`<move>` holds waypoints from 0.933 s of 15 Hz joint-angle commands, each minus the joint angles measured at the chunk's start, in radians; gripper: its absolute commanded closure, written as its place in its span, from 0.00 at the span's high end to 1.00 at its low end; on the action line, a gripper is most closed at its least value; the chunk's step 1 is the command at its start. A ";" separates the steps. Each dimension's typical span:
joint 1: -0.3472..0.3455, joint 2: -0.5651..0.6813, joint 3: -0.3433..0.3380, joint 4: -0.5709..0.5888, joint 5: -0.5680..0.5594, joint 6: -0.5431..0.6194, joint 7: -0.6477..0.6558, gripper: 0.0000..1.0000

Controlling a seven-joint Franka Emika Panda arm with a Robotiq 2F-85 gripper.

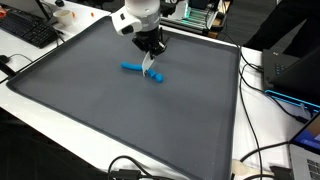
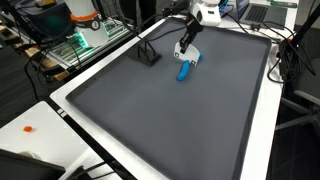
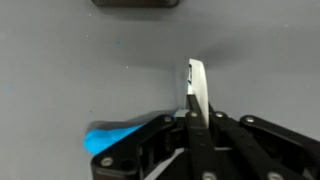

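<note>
My gripper (image 1: 150, 58) is low over the dark grey mat (image 1: 100, 110), towards its far side. Its fingers are shut on a thin white piece (image 3: 196, 85) that sticks out between the fingertips (image 3: 195, 118) in the wrist view. A blue elongated object (image 1: 138, 70) lies flat on the mat right beside the gripper. In an exterior view the white piece (image 2: 189, 58) sits at the top end of the blue object (image 2: 183, 72). Whether the two touch I cannot tell. In the wrist view the blue object (image 3: 115, 135) is partly hidden by the finger linkage.
A small black stand (image 2: 148, 55) sits on the mat near the gripper, and shows as a dark block (image 3: 135, 3) in the wrist view. A raised dark rim (image 2: 90, 130) borders the mat. A keyboard (image 1: 28, 30), cables (image 1: 265, 150) and lab equipment surround it.
</note>
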 commanded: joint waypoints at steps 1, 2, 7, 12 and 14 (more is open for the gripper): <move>-0.008 -0.034 0.006 -0.045 0.013 -0.053 -0.019 0.01; -0.008 -0.041 0.006 -0.048 0.011 -0.063 -0.020 0.01; -0.008 -0.075 0.006 -0.056 0.004 -0.078 -0.025 0.01; -0.010 -0.111 0.003 -0.060 -0.014 -0.067 -0.044 0.01; -0.010 -0.116 0.000 -0.057 -0.029 -0.054 -0.050 0.01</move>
